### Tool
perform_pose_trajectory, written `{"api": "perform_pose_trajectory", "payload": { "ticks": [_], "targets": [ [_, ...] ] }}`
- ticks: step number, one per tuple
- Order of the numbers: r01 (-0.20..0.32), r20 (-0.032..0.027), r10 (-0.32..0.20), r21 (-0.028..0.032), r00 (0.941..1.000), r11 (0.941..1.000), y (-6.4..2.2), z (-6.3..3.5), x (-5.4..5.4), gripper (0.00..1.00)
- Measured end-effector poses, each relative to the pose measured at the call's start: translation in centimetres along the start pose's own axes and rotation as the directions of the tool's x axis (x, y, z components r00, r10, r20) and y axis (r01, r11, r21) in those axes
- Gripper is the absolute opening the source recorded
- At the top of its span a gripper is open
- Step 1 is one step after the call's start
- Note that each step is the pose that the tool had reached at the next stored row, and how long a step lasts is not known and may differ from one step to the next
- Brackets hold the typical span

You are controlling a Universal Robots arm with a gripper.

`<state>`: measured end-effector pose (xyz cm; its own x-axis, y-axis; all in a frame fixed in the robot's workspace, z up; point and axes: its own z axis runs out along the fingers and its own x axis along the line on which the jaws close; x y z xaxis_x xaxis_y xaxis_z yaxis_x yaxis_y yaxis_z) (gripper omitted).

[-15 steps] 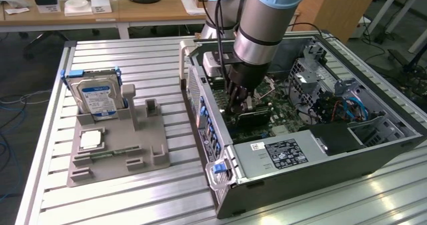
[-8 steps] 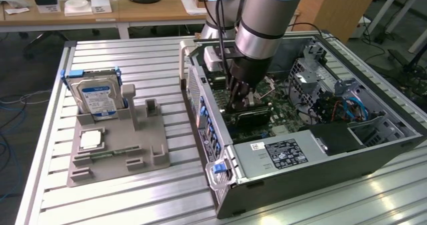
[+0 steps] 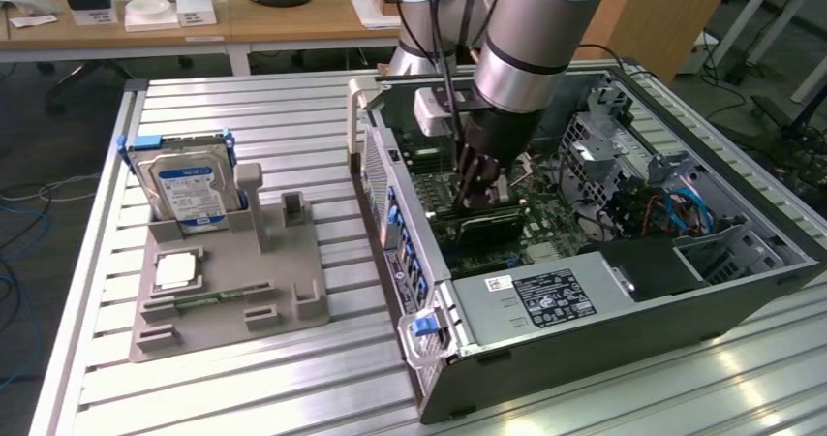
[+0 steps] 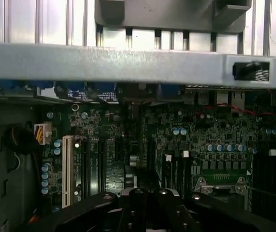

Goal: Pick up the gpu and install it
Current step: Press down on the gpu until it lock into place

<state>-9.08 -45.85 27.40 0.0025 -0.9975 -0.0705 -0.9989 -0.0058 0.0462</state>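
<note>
Aluminium slats make up the ribbed silver bench [image 3: 259, 378], and on it, toward the exterior view's right, lies the open dark grey computer case [image 3: 621, 349] with its side panel off and its green motherboard [image 4: 128, 145] exposed. A grey metal power supply box with a black label [image 3: 549, 300] fills the near end of the case. Blue cables [image 3: 679, 208] run through the drive bay area at the exterior view's right.

Reaching down into the case from above is the grey and silver robot arm [image 3: 536, 39]. Its black gripper [image 3: 475, 196] sits low inside the case, directly over the flat dark rectangular gpu card [image 3: 485, 225]. The card stands on edge on the motherboard near the middle of the case, its long side running across the board. The jaws press close against the top edge of the card; whether they are clenched on it or released cannot be told. In the wrist view the black gripper body sits just above the slot area, with a white expansion slot [image 4: 68, 169] nearby.

Toward the exterior view's left, well apart from the case, a grey plastic parts holder [image 3: 227, 291] rests on the bench. A silver hard drive with a blue-white label and blue frame [image 3: 188, 189] stands upright in its far end. A small square silver processor chip [image 3: 174, 269] lies flat in a recess nearer the middle.
</note>
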Motion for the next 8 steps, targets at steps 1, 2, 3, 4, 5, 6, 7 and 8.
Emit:
{"api": "perform_pose_trajectory", "payload": {
  "ticks": [1, 2, 3, 4, 5, 6, 7, 8],
  "targets": [
    [0.0, 0.0001, 0.0, 0.0001, 1.0, 1.0, -0.27, -0.01, 0.0, 0.11],
    [0.0, 0.0, 0.0, 0.0003, 1.0, 1.0, -0.5, -0.02, 0.0, 0.11],
    [0.0, 0.0001, 0.0, 0.0007, 1.0, 1.0, -0.73, -0.03, 0.0, 0.11],
    [0.0, 0.0001, 0.0, 0.0011, 1.0, 1.0, -0.98, -0.04, 0.0, 0.11],
    [0.0, 0.0001, 0.0, 0.0014, 1.0, 1.0, -1.29, -0.05, -0.1, 0.11],
    [0.0, 0.0, 0.0, 0.0016, 1.0, 1.0, -1.6, -0.07, -0.1, 0.11],
    [0.0, 0.0, 0.0, 0.0015, 1.0, 1.0, -1.7, -0.07, 0.0, 0.11],
    [0.0, 0.0, 0.0, 0.0015, 1.0, 1.0, -1.7, -0.07, 0.0, 0.11]
  ]
}}
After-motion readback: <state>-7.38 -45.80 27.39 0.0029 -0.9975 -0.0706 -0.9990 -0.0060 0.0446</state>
